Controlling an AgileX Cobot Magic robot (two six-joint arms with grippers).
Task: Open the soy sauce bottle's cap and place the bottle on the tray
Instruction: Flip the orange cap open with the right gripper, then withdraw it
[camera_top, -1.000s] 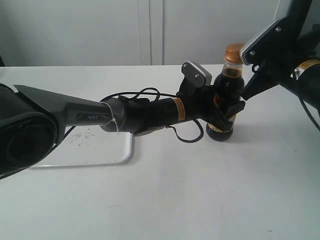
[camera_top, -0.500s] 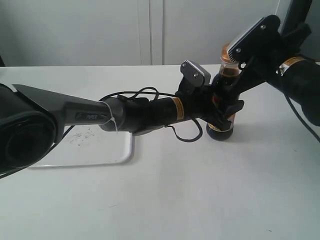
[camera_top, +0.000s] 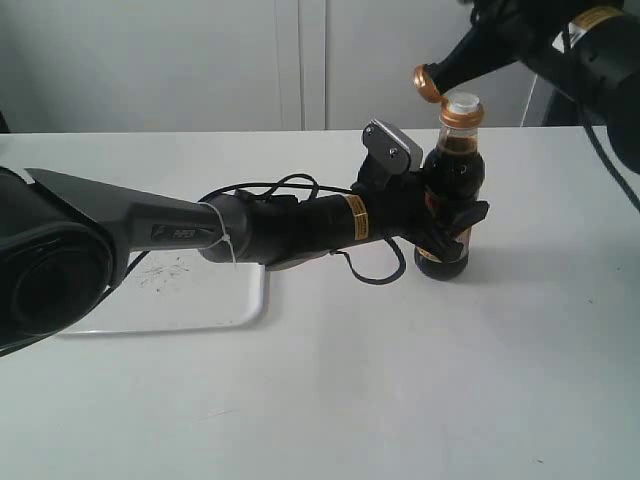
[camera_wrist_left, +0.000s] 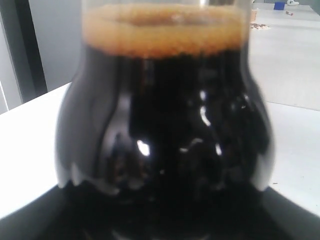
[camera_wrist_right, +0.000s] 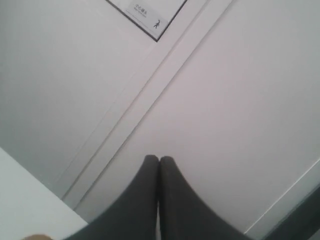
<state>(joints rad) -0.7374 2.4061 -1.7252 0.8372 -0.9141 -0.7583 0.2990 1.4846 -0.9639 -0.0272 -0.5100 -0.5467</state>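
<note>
Nearest in the exterior view is the bare white table (camera_top: 400, 400), and every place below is given from the soy sauce bottle (camera_top: 458, 170).

Nearer than the bottle and well apart from it on the left lies the tray (camera_top: 190, 305). It is flat on the table, with dark specks in its middle. The left arm (camera_top: 150, 230) crosses above its far part and runs straight to the bottle, with a black cable (camera_top: 290, 185) looped over it.

The bottle stands upright on the table, off the tray. The left tool (camera_top: 452, 228) is clenched around its lower body, with dark fingers (camera_top: 470, 212) across the label. In the left wrist view the bottle (camera_wrist_left: 165, 140) fills the picture: dark liquid with an orange-brown froth (camera_wrist_left: 165, 27) at its top.

At the top of the bottle the white spout (camera_top: 462, 103) is bare. The cap (camera_top: 429, 82) is flipped up and stands tilted just above and to the left of the spout.

The right tool (camera_top: 445, 73) is just above the cap, its tip at the cap's upper edge. I cannot tell whether it touches. In the right wrist view this tool (camera_wrist_right: 159, 161) is pressed closed, fingers together with nothing between them. The right arm (camera_top: 590, 50) rises from it, up and to the right of the bottle.

Behind the bottle is a pale panelled wall (camera_top: 200, 60).
</note>
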